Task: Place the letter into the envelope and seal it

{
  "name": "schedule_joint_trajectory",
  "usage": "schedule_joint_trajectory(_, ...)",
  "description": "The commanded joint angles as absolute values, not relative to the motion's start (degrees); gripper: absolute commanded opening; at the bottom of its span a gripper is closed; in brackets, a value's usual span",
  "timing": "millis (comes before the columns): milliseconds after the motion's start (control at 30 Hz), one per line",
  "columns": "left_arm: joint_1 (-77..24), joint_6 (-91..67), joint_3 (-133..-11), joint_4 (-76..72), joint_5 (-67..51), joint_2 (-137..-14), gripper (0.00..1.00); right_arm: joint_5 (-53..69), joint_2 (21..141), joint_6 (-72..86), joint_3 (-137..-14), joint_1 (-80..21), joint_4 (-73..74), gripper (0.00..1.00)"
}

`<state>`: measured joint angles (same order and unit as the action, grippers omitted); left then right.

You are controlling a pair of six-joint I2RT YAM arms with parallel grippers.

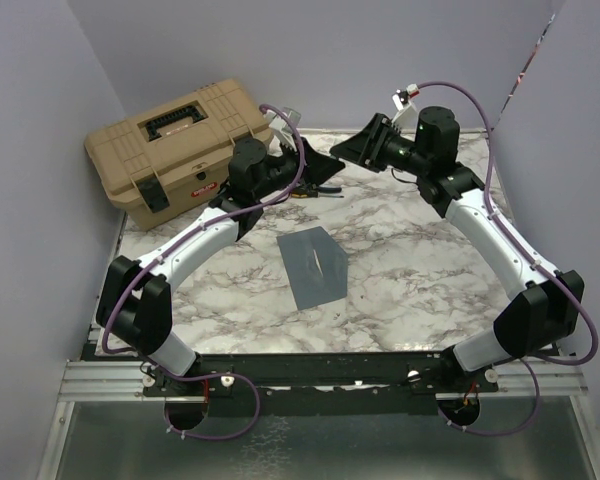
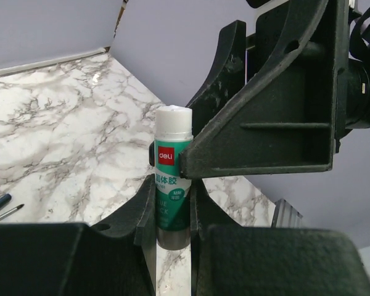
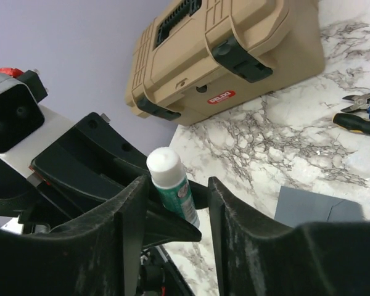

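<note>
Reaching from the near left corner, the left arm (image 1: 195,240) bends at its elbow and stretches far and to the right, so that its wrist hangs over the far middle of the marble table (image 1: 420,280). The left gripper (image 2: 172,213) points to the right, and its fingers are clamped on the green body of a glue stick (image 2: 172,163), which it holds above the table with the white cap free.

The right arm (image 1: 500,235) rises from the near right corner, goes far along the right side and then turns its wrist to the left. The right gripper (image 3: 176,191) faces the left one, and the two meet tip to tip. Its fingers stand apart on both sides of the white cap. One finger is just beside the cap, and a gap shows between the cap and the other finger, so they do not squeeze it.

The envelope (image 1: 313,265) lies flat in the middle of the table, nearer than both grippers and well apart from them, with its long side a little turned. A crease runs across its surface, but I cannot tell how the flap lies.

A tan toolbox (image 1: 175,150) with dark latches stands closed at the far left corner. Pliers (image 3: 357,100) with blue handles lie on the table near it, below the left gripper.
</note>
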<state>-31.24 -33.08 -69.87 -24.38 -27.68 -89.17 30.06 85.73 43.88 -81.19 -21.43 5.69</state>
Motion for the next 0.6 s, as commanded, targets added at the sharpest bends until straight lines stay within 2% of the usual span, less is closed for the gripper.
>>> schedule_joint_trajectory(0, -31.47, -34.76, -68.51, -27.31, -32.01, -87.89, 0.0, 32.74, 86.37, 42.47, -82.57, -21.79, 2.97, 0.44)
schedule_joint_trajectory(167, -31.4, -34.72, -67.56, -27.42, -33.54, -87.07, 0.0, 33.12, 87.01, 41.25, -82.64, -21.8, 3.33, 0.34)
schedule_joint_trajectory(300, -31.29, -35.3, -67.35, -27.42, -33.05, -86.47, 0.03, 34.4, 86.92, 40.38, -82.68, -21.8, 3.31, 0.14)
schedule_joint_trajectory(333, -31.22, -35.71, -67.47, -27.42, -32.97, -86.54, 0.08, 34.9, 86.88, 40.14, -82.7, -21.8, 3.34, 0.09)
schedule_joint_trajectory(367, -31.06, -36.34, -67.62, -27.42, -32.96, -86.49, 0.18, 35.35, 86.84, 39.73, -82.64, -21.8, 3.3, 0.05)
schedule_joint_trajectory(467, -29.95, -38.84, -67.93, -27.42, -33.73, -86.67, 0.53, 37.36, 86.21, 37.44, -82.19, -21.79, 3.3, 0.0)
schedule_joint_trajectory(500, -29.37, -39.53, -68.08, -27.43, -34.45, -86.67, 0.59, 38.15, 86.03, 36.11, -82.18, -21.8, 3.69, 0.0)
schedule_joint_trajectory(567, -28.34, -39.98, -68.41, -27.42, -37.11, -86.76, 0.64, 39.72, 85.86, 33.87, -83.01, -21.72, 5.28, 0.0)
